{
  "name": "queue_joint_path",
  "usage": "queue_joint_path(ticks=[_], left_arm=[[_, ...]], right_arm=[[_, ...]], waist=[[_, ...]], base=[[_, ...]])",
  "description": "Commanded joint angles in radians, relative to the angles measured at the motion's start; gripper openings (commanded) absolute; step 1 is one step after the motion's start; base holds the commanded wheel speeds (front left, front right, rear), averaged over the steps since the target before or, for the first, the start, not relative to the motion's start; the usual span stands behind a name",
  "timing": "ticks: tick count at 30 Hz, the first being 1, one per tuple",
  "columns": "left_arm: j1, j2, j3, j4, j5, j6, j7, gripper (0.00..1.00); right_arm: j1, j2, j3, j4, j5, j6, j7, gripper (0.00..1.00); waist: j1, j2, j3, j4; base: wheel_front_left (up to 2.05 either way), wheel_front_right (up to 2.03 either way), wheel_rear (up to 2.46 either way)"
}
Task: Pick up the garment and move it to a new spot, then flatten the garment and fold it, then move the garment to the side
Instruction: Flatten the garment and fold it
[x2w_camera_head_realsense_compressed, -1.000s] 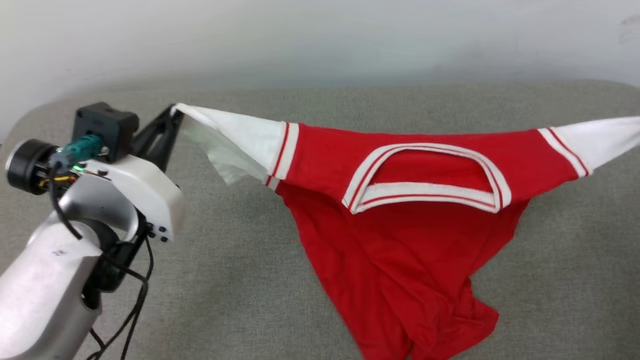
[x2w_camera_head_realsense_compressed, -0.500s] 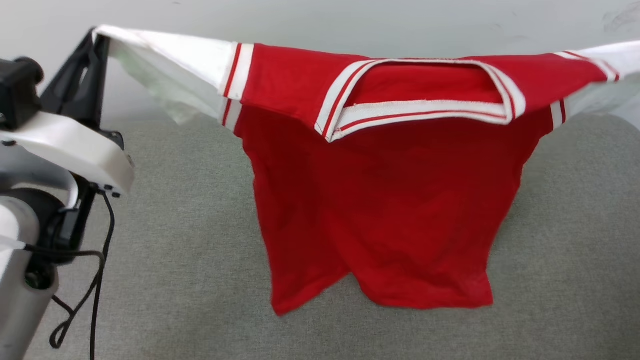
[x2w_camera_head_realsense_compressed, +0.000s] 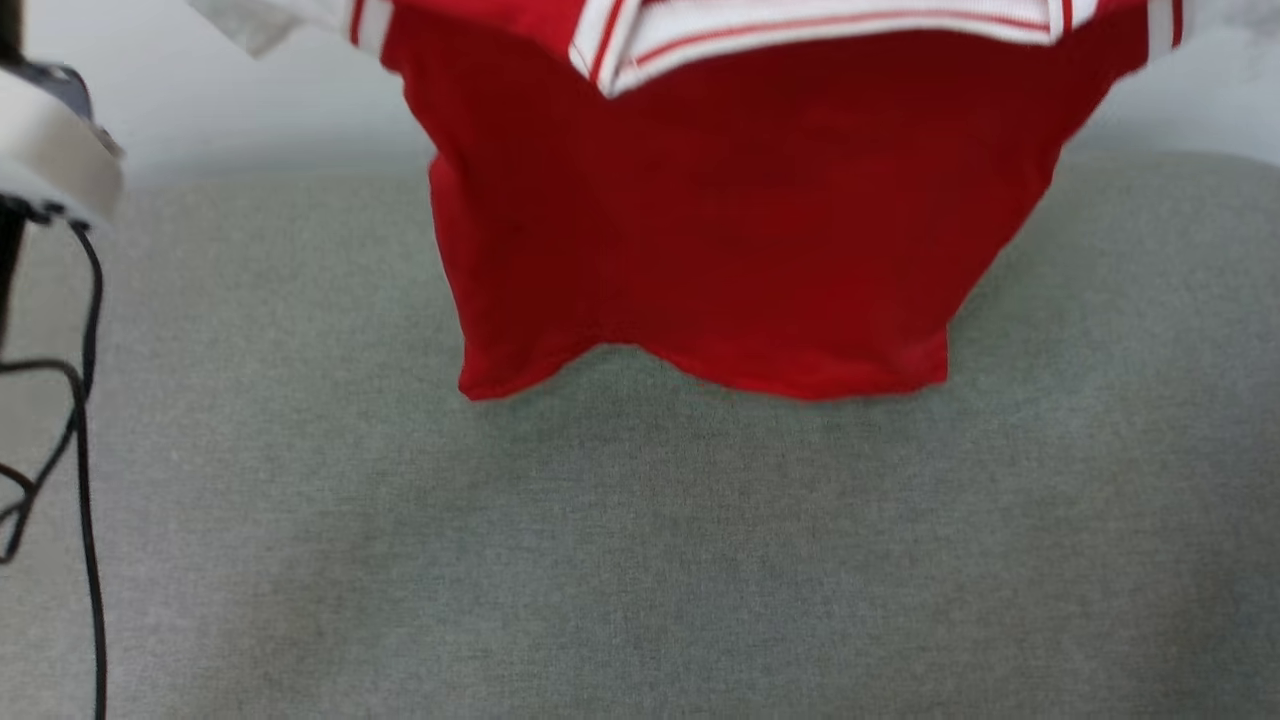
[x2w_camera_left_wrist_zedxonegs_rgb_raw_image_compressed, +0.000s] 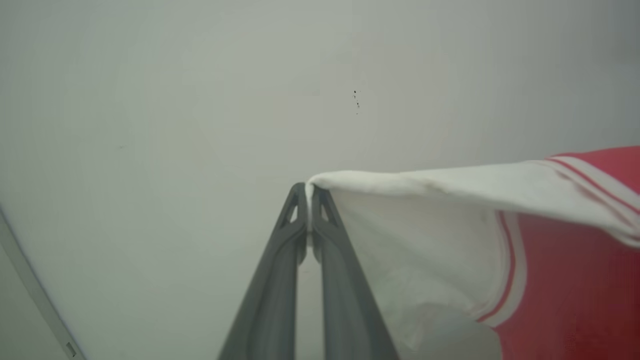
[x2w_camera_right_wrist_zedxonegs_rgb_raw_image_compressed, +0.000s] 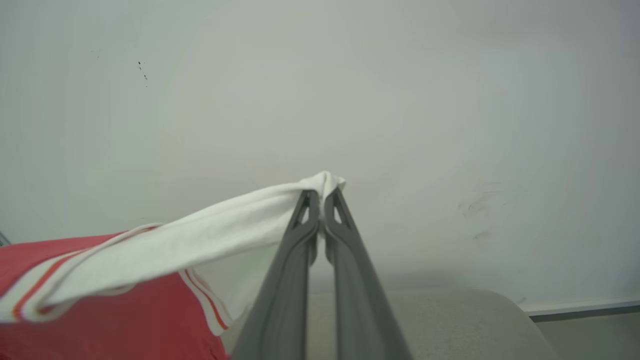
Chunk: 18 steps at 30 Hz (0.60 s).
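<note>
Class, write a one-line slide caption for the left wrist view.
Left claw shut on the white sleeve tip of the garment, against a pale wall.

garment (x2w_camera_head_realsense_compressed: 700, 230): red jersey T-shirt, white short sleeves, white-and-red striped collar (x2w_camera_head_realsense_compressed: 800, 30) and cuffs | state: unfolded, airborne, stretched taut between left sleeve tip (x2w_camera_left_wrist_zedxonegs_rgb_raw_image_compressed: 330, 179) and right sleeve tip (x2w_camera_right_wrist_zedxonegs_rgb_raw_image_compressed: 322, 181) | pose: collar uppermost, body hanging, wavy hem (x2w_camera_head_realsense_compressed: 800, 380) lowest | place: over grey cushion (x2w_camera_head_realsense_compressed: 640, 560)
</note>
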Motion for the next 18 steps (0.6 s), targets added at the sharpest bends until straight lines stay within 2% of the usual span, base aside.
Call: queue_joint_path(ticks=[1, 6, 11, 18], left_arm=[[-0.025, 0.006, 0.001, 0.009, -0.006, -0.01, 0.009, 0.0], [-0.184, 0.022, 0.006, 0.088, -0.012, -0.071, 0.037, 0.0], [-0.372, 0.003, -0.023, 0.197, 0.023, -0.128, 0.025, 0.0], [-0.643, -0.049, -0.049, 0.398, 0.078, -0.188, -0.042, 0.0]], right_arm=[[-0.032, -0.003, 0.003, 0.009, -0.01, -0.001, -0.009, 0.0], [-0.197, -0.014, 0.004, 0.087, -0.043, -0.001, -0.044, 0.0], [-0.375, -0.037, 0.027, 0.202, -0.078, -0.001, -0.109, 0.0], [-0.606, -0.023, 0.037, 0.35, -0.147, -0.001, -0.218, 0.0]], waist=[[0.0, -0.0001, 0.052, -0.002], [0.0, -0.0001, 0.177, 0.002], [0.0, -0.0001, 0.296, 0.009], [0.0, -0.0001, 0.429, 0.012]], base=[[0.0, 0.0, 0.0], [0.0, 0.0, 0.0], [0.0, 0.0, 0.0], [0.0, 0.0, 0.0]])
